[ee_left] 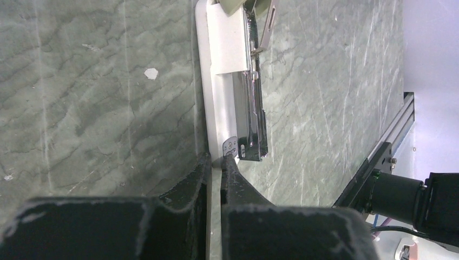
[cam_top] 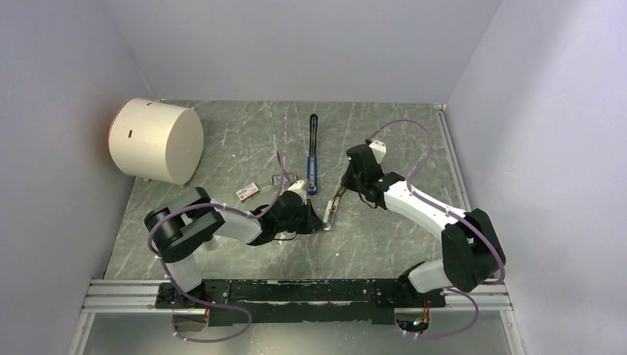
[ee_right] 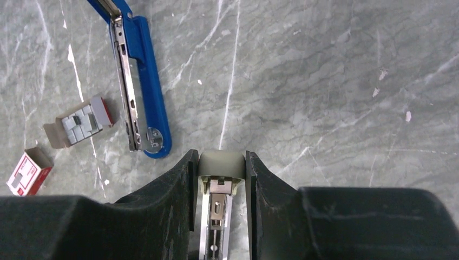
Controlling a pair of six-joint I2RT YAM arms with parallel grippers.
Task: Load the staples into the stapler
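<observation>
The blue stapler (cam_top: 313, 159) with a black end lies opened out flat on the table mid-back. It also shows in the right wrist view (ee_right: 142, 81), with its metal channel facing up. No gripper touches it. Both grippers hold a pale off-white bar (cam_top: 332, 208) with a metal magazine (ee_left: 254, 122). My left gripper (cam_top: 322, 223) (ee_left: 216, 158) is shut on the bar's thin near end. My right gripper (cam_top: 340, 194) (ee_right: 221, 162) is shut on its rounded far end (ee_right: 221, 163). An opened staple box (ee_right: 80, 122) with grey staples lies left of the blue stapler.
A red-and-white staple box (cam_top: 248, 192) (ee_right: 28, 172) lies on the table left of the arms' grippers. A large white cylinder (cam_top: 157, 140) stands at the back left. Walls close in the marbled table (cam_top: 399, 244) on three sides.
</observation>
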